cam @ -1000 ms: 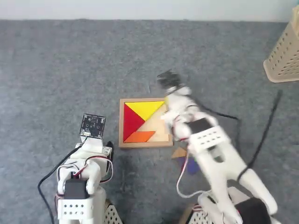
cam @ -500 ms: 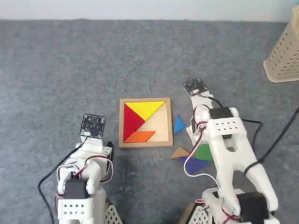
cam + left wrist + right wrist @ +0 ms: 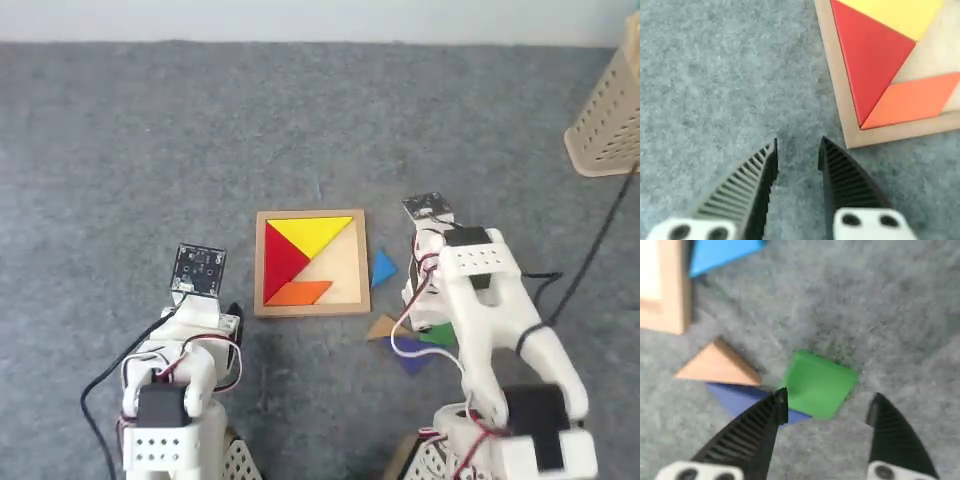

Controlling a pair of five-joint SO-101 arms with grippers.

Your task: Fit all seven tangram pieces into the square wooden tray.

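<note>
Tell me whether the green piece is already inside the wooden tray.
No, the green piece lies on the grey carpet, outside the wooden tray.

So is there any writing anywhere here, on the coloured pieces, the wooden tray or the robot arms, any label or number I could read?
No text can be read anywhere.
The red triangle, the green square and the wooden tray are plain, with no print.
The small dark board on the left arm shows tiny marks, too small to read.
</note>
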